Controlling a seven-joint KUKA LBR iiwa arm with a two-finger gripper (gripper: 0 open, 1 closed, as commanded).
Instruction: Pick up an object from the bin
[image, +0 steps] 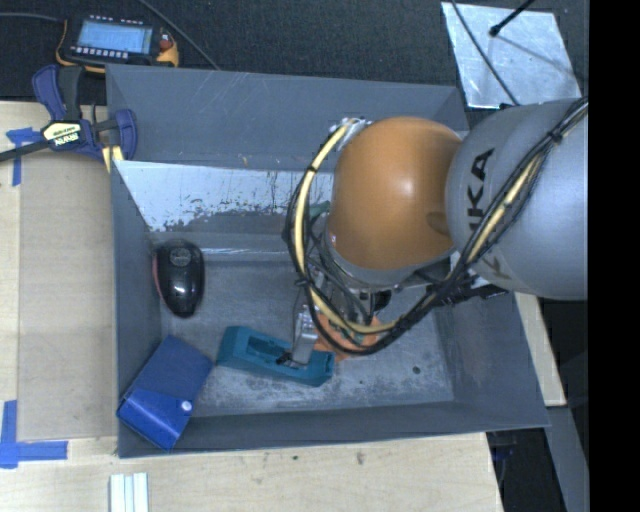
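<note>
My gripper (303, 345) reaches down under the orange cover to the right end of a teal tool-shaped thing (262, 354) that lies flat near the bin's front wall. Its metal fingertips touch or stand just over that end; the cover hides most of them. A black computer mouse (179, 279) lies at the left of the bin floor. A blue box (165, 390) leans in the front left corner.
The arm and its orange cover with looping cables hang over the middle and right of the bin. The bin's sloped walls close in on every side. Bare floor shows between the mouse and the teal thing.
</note>
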